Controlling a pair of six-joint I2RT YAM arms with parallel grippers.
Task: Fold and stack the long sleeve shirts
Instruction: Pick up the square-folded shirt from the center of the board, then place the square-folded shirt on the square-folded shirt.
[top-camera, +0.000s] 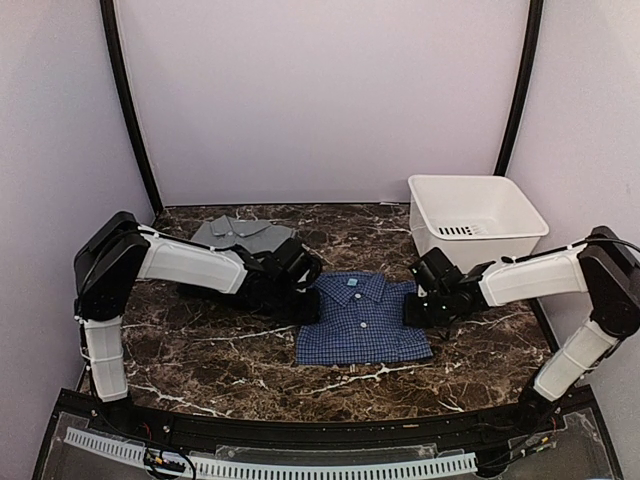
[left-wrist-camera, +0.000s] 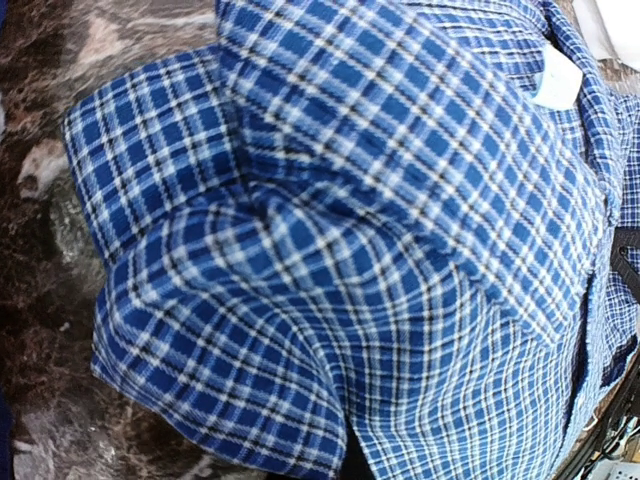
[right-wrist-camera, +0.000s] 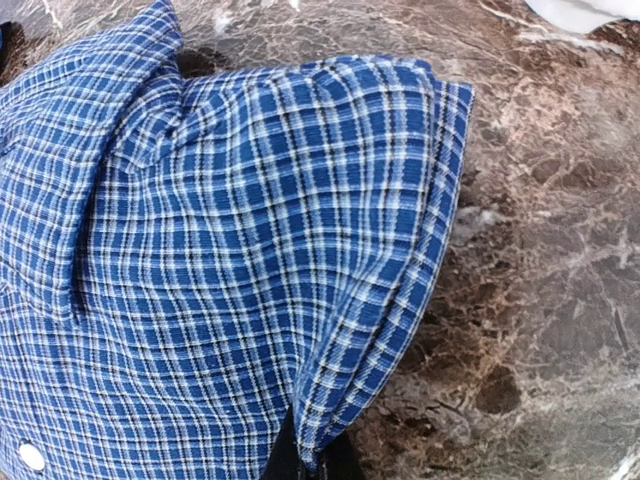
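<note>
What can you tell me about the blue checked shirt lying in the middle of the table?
The blue shirt is soft woven cloth with a fine dark check, a collar with a pale label inside, and white buttons. It lies folded into a rectangle, collar toward the back, on the dark marble table. The left tool pinches the shoulder fold on the left side, the right tool the one on the right.
</note>
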